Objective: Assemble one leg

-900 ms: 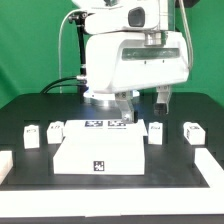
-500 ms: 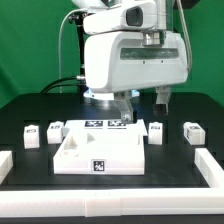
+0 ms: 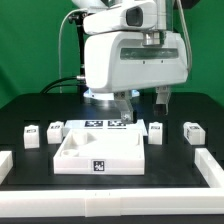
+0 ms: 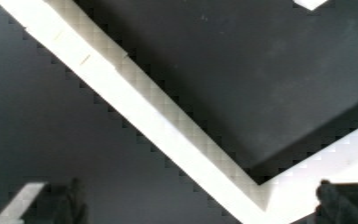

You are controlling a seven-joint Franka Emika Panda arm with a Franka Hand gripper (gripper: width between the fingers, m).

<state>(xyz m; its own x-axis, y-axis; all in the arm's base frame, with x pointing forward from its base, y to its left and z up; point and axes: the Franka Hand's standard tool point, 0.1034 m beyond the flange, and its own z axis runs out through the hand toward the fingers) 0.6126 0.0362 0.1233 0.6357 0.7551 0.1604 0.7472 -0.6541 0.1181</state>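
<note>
Four small white legs with tags stand in a row on the black table: two at the exterior view's left (image 3: 30,134) (image 3: 55,130) and two at its right (image 3: 155,131) (image 3: 191,132). The large white square panel (image 3: 97,155) lies in the middle in front of them, with a tag on its front edge. My gripper (image 3: 144,108) hangs near the front right corner of the white bars, apart from every leg. In the wrist view the gripper (image 4: 194,204) is open and empty, with a white bar on the table (image 4: 158,110) running diagonally between the fingertips (image 4: 41,205).
The marker board (image 3: 105,124) lies behind the panel under the arm. White bars lie at the front left (image 3: 5,165) and front right (image 3: 210,170) of the table. The arm's white body fills the upper middle.
The panel has not moved, but now a recess at its far left corner shows. The arm and the legs have not moved.
</note>
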